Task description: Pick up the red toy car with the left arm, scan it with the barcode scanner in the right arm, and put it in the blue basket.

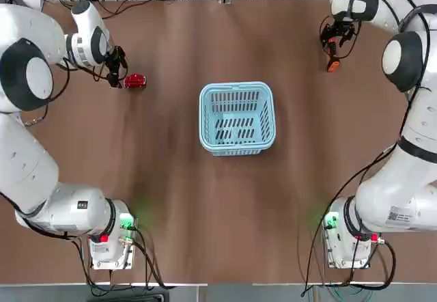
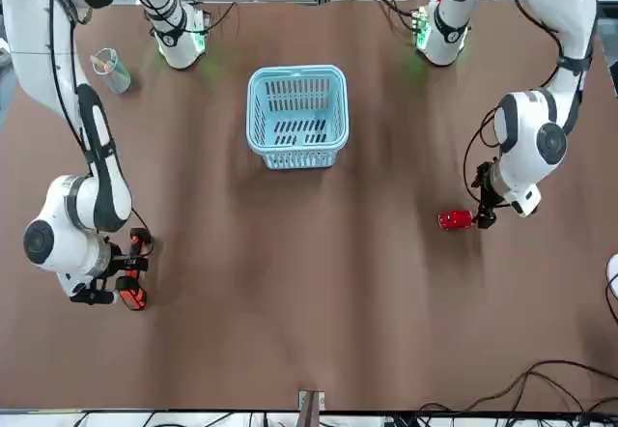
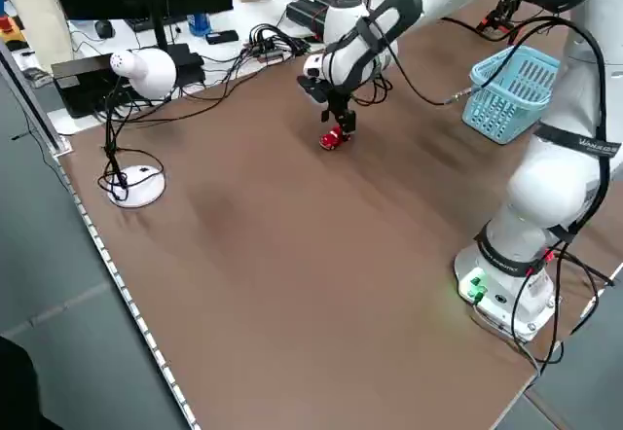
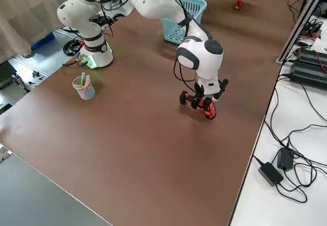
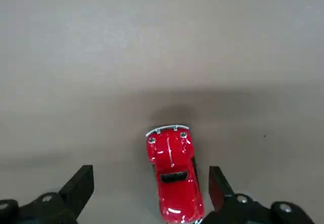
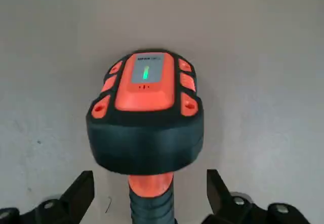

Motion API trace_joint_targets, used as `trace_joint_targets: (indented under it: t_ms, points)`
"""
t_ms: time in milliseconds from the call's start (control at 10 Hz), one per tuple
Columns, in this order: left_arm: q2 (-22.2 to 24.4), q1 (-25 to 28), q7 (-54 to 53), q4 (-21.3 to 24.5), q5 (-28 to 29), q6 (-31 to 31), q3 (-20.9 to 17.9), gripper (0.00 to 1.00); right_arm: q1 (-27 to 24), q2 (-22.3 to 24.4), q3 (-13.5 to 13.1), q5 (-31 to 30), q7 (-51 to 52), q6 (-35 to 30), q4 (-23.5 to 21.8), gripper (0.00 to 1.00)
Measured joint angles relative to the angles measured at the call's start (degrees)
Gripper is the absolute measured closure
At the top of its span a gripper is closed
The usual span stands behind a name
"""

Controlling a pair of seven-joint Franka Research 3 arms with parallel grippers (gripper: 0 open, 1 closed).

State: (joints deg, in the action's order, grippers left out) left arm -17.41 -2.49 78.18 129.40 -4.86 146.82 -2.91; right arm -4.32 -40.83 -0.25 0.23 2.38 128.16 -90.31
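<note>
Six cameras, one table (image 1: 205, 213).
Overhead looks straight down; front faces the arms; two raised side views look diagonally; both share the basket (image 1: 237, 118). Wrist cameras sit close behind their fingers.

On the bench (image 1: 171, 213) are one red toy car (image 1: 135, 80), one barcode scanner (image 1: 332, 63), one blue basket (image 1: 237, 118), one cup of pens (image 2: 111, 70) and two robot arms.

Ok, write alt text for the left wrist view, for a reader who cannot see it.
A small red toy car sits on the brown table, between the two open dark fingers of the left gripper, nearer one finger than the other and touched by neither. Nothing else is in view.
</note>
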Motion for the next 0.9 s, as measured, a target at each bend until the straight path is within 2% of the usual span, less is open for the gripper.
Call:
trace_joint_targets:
  t_ms: [300, 400, 500, 600, 700, 800, 900]
  points:
    - [-2.31, -0.08, 0.10, -0.73, -0.79, 1.37, 0.18, 0.00, -0.01, -0.11, -0.02, 0.00, 0.27, 0.18, -0.04, 0.07]
    - [-3.20, -0.23, 0.12, -1.20, -1.11, 1.78, 0.24, 0.00, -0.01, -0.11, -0.02, 0.00, 0.29, 0.18, -0.04, 0.11]
    - [-4.11, -0.37, 0.19, -1.56, -1.15, 2.34, 0.26, 0.00, -0.01, -0.11, -0.03, 0.00, 0.34, 0.18, -0.05, 0.16]
    - [-4.87, -0.44, 0.24, -1.79, -1.15, 2.80, 0.31, 0.00, -0.01, -0.11, -0.03, 0.00, 0.35, 0.18, -0.04, 0.26]
    - [-5.45, -0.47, 0.24, -1.90, -1.15, 3.28, 0.38, 0.00, -0.01, -0.10, -0.02, 0.00, 0.37, 0.14, -0.04, 0.31]
    - [-5.70, -0.50, 0.25, -1.92, -1.16, 3.74, 0.46, 0.01, -0.01, -0.10, -0.03, 0.00, 0.37, 0.00, -0.04, 0.42]
    - [-5.80, -0.55, 0.35, -1.94, -1.16, 3.84, 0.55, 0.02, -0.01, -0.10, -0.03, 0.00, 0.38, -0.34, -0.04, 0.45]
